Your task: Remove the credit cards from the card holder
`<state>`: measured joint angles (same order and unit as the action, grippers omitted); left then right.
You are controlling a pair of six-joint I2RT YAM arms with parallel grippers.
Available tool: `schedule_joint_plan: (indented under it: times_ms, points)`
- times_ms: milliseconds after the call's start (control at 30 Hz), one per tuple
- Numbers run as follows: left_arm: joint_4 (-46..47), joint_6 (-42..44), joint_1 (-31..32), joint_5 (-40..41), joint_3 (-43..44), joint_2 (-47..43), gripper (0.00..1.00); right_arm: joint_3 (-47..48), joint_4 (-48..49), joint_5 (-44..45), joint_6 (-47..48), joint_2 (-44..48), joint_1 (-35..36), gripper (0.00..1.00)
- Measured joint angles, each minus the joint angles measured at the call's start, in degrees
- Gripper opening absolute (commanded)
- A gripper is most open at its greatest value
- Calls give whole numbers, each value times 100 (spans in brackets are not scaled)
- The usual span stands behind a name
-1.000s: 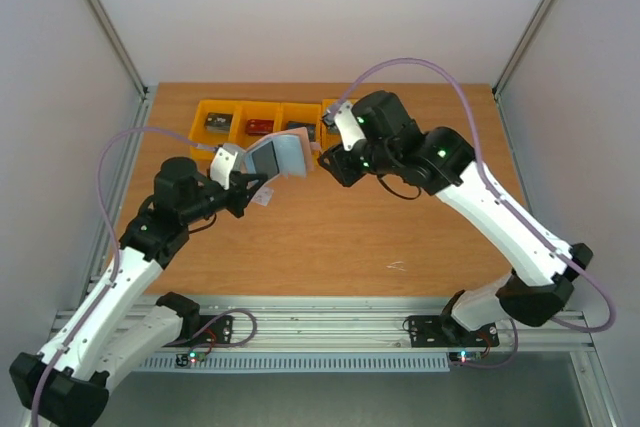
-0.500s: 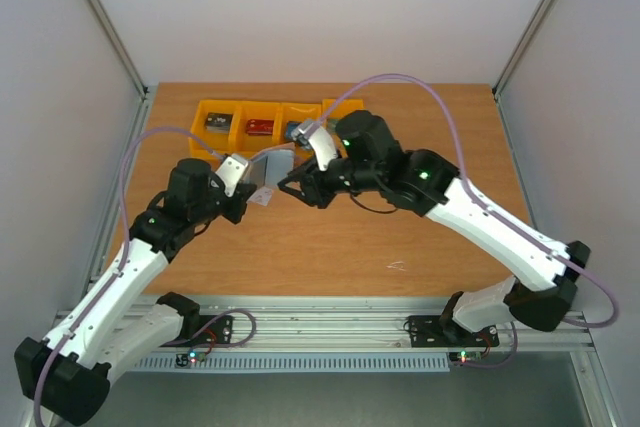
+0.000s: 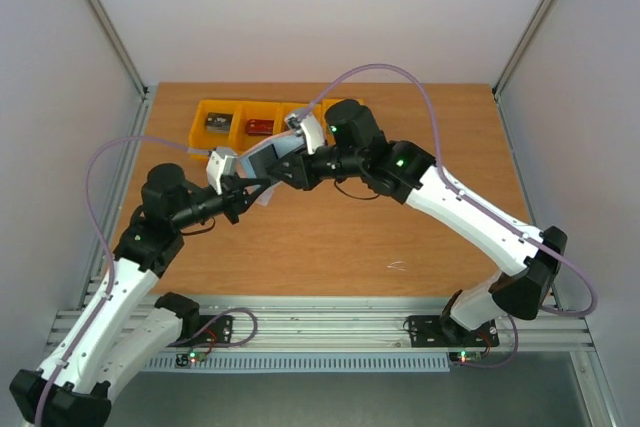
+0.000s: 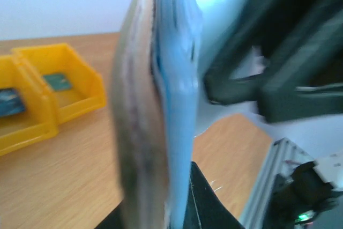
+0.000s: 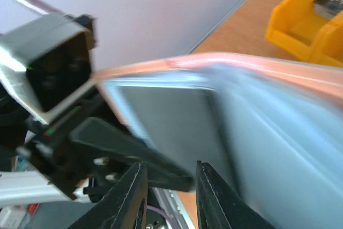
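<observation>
The card holder (image 3: 272, 156) hangs open above the table, light blue-grey inside with a pinkish edge. My left gripper (image 3: 250, 185) is shut on its lower part. In the left wrist view the card holder (image 4: 161, 105) is edge-on and blurred. My right gripper (image 3: 289, 171) is right up against the holder from the right. In the right wrist view my right gripper (image 5: 170, 186) is open, with its dark fingertips (image 5: 131, 197) just below the card holder (image 5: 257, 132). A darker grey panel (image 5: 166, 119) fills the holder's left half; I cannot tell whether it is one of the credit cards. A small pale card (image 3: 264, 198) lies on the table below.
A row of orange bins (image 3: 245, 122) holding small items stands at the back left, just behind the holder. The bins (image 4: 53, 95) also show in the left wrist view. Bare wood table (image 3: 330, 237) stretches in front of the arms.
My right gripper has swung left and closed in on the holder, its jaws narrowing. The left arm has barely moved, still holding the holder up.
</observation>
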<state>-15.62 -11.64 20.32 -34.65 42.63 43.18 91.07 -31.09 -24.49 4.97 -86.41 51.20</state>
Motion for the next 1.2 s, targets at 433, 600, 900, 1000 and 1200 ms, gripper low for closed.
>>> schedule_joint_plan:
  times_ms: [433,600,900,1000,1200]
  points:
    - [2481,-1357,-201,-2177,-452,-74,0,52,-682,-391,476,654,-330,22]
    - [2695,-1370,-214,-2553,-452,-44,0,251,-951,-730,662,634,-330,16]
    - [2804,-1344,-214,-2822,-450,-50,0,522,-1222,-1252,949,501,-348,1]
    - [2828,-1344,-214,-2868,-450,-57,23,522,-1220,-1375,999,507,-354,1]
    - [2957,-1349,-61,-3126,-450,-83,26,520,-1036,-1641,1062,468,-267,1]
